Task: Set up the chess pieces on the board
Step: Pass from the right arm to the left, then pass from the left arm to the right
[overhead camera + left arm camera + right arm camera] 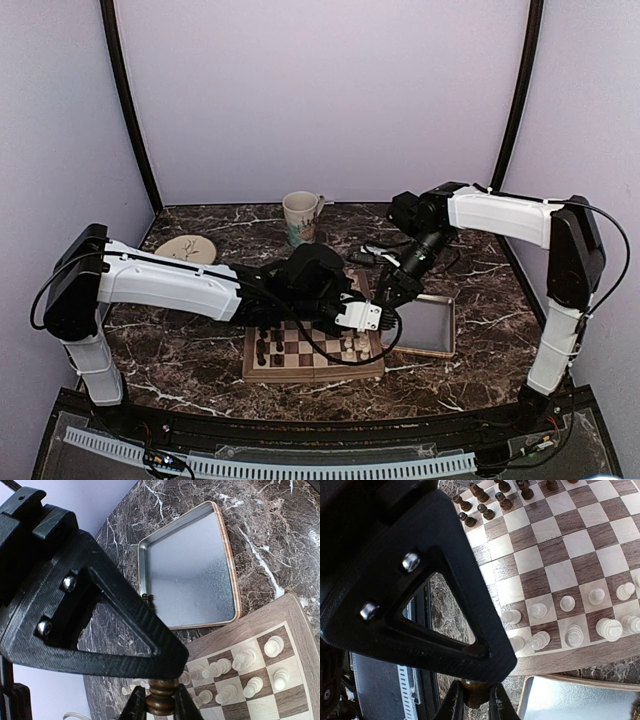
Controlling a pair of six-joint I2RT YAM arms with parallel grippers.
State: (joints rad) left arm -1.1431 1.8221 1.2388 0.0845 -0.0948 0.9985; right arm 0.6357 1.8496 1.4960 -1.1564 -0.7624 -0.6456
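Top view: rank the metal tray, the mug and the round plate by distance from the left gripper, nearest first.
1. Metal tray, just right of the left gripper.
2. Mug, at the back, near the centre.
3. Round plate, far left.

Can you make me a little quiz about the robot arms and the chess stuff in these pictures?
1. True or false: the metal tray is full of chess pieces.
2. Pick one. What is the left gripper pinching? A) a spoon B) a dark brown chess piece C) a coin
3. Fill the gap: the chessmen lined up on the side of the board nearest the tray are ____ in colour.

Key: 1 false. 2 B. 3 cream-white, the cream-white chessmen.
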